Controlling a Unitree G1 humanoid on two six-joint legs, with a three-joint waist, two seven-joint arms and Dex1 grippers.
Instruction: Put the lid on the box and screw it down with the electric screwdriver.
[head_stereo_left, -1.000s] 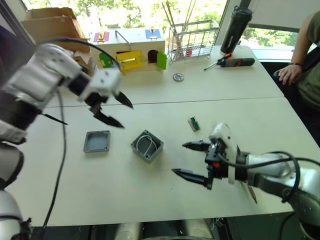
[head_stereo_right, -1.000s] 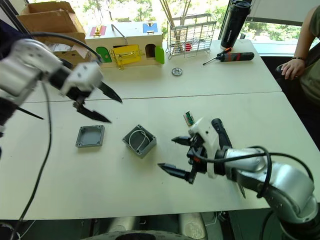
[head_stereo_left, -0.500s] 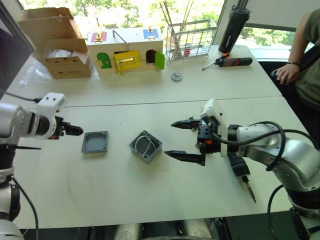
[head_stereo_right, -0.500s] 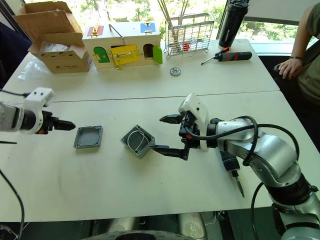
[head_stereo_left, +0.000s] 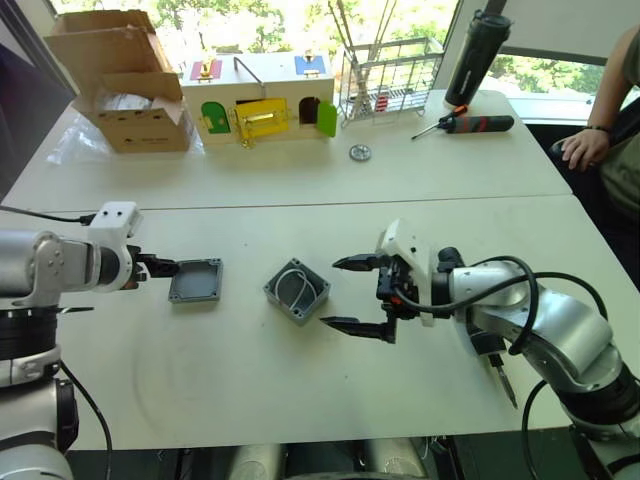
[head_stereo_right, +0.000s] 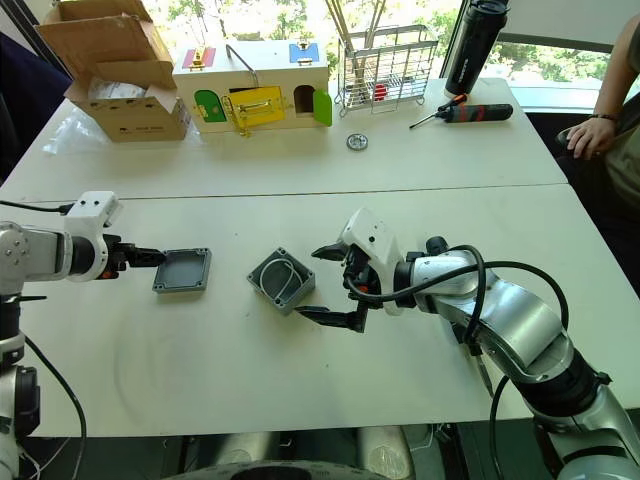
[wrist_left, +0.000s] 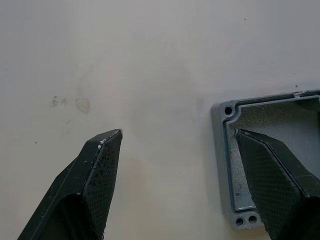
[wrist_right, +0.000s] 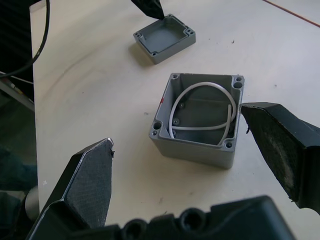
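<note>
A: Starting with the head views, what is lying on the desk (head_stereo_left: 300, 390)?

B: The box (head_stereo_left: 296, 291), a small grey plastic cube with its top open and white wire curled inside, is sitting near the middle of the near desk. The lid (head_stereo_left: 195, 280), a flat grey square with a raised rim and corner holes, is lying rim-up toward the desk's left edge, apart from the box.

A: And the grippers?

B: The left gripper (head_stereo_left: 165, 267) is hovering at the lid's left rim. The right gripper (head_stereo_left: 355, 294) is hanging just right of the box, its black pointed fingers spread wide. The electric screwdriver (head_stereo_left: 492, 356), a black cylinder with a thin metal bit, is lying under the right arm near the desk's front right. Bare white desk is stretching along the front edge.

A: What is the left wrist view giving?

B: The left gripper's fingers are standing apart; one ribbed pad (wrist_left: 272, 180) is reaching over the lid's (wrist_left: 222, 150) rim into its hollow, the other is over bare desk.

A: And the right wrist view?

B: The right gripper (wrist_right: 200, 165) is gaping, fingers either side of the box (wrist_right: 197, 120) without touching it. The lid (wrist_right: 165, 37) is lying beyond, with a black fingertip (wrist_right: 150, 7) at its rim.
</note>
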